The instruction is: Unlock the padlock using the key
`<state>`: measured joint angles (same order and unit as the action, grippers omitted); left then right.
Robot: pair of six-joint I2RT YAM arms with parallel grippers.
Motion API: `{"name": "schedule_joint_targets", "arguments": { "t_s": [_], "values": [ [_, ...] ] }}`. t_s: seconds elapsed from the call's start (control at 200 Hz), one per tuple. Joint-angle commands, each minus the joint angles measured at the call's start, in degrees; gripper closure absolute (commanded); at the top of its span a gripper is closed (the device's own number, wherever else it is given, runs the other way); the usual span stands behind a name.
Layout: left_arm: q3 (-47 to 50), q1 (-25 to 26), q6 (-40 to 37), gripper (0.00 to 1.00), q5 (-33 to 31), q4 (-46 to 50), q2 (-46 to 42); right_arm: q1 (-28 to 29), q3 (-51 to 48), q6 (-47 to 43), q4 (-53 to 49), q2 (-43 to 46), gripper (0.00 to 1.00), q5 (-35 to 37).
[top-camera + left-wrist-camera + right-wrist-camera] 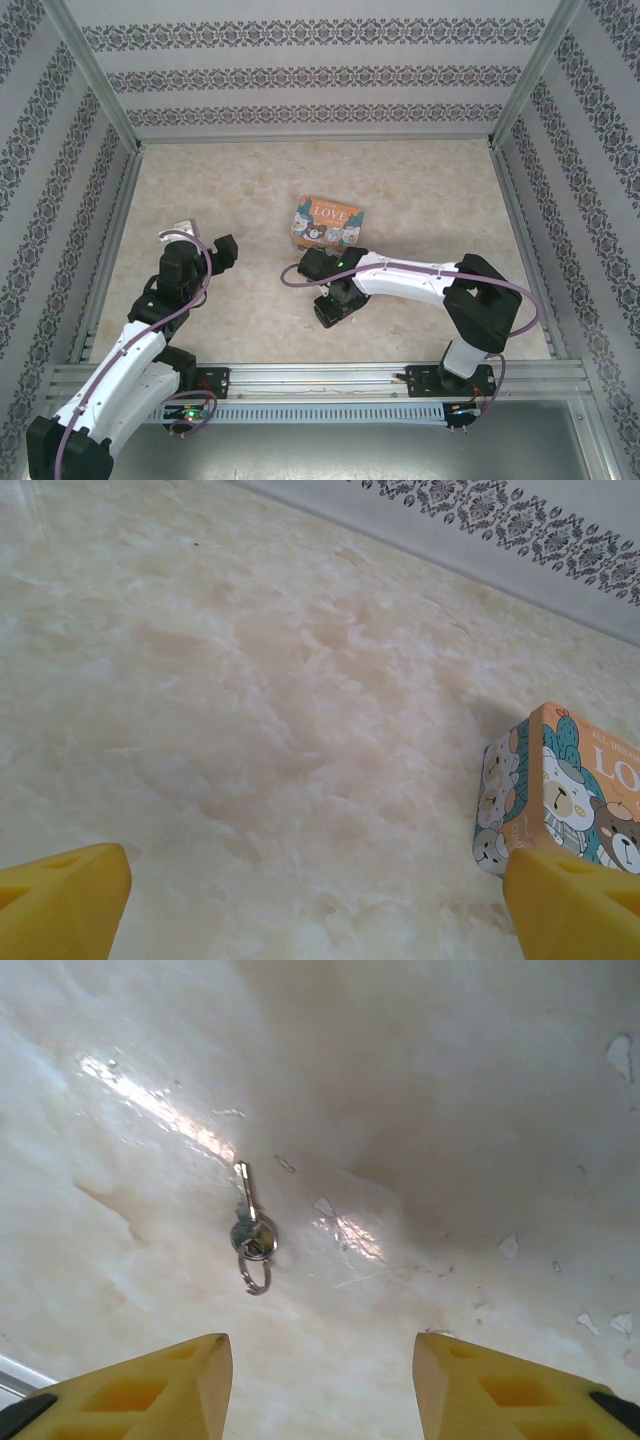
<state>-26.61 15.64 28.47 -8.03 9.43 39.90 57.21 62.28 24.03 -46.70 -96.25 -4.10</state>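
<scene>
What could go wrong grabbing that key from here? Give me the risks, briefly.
1. The key lies flat on the glossy table, so the open right tool may well skid over it instead of gripping.
2. In the right wrist view the key sits off-centre, toward one finger, so closing could shove it sideways.
3. The tool might catch the small ring instead, leaving the key dangling.

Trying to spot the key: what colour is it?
The key is silver metal; clearest in the right wrist view.
</scene>
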Motion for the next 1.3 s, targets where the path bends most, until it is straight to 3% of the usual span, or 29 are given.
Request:
{"name": "schedule_joint_targets", "arguments": {
  "t_s": [0.0, 0.53, 0.824, 0.899, 1.109, 1.294],
  "values": [
    [-1.5, -0.6, -1.4, 0.04, -1.3, -1.1, -0.5, 0.0, 0.4, 0.4, 0.9, -0.6, 0.50, -1.4],
    [-1.4, -0.6, -1.6, 0.03, -1.4, -1.1, -0.5, 0.4, 3.5, -1.3, 1.6, -8.6, 0.67, -2.1],
    [-1.9, -0.6, -2.1, 0.02, -1.6, -0.9, -0.5, 0.4, 2.5, -1.2, 2.4, -9.4, 0.93, -2.6],
    [-2.3, -0.5, -2.1, 0.02, -1.3, -0.8, -0.5, -0.3, 1.6, -0.9, 3.2, -8.0, 1.00, -2.6],
    [-5.2, -0.6, -1.3, 0.02, 1.6, -0.4, 0.4, -5.5, -3.7, 0.6, 10.4, 1.4, 1.00, -4.2],
    [-10.8, -0.5, 1.0, 0.06, 8.0, 0.6, 4.7, -12.9, -10.6, 5.3, 23.7, 13.5, 1.00, -9.8]
  ]
}}
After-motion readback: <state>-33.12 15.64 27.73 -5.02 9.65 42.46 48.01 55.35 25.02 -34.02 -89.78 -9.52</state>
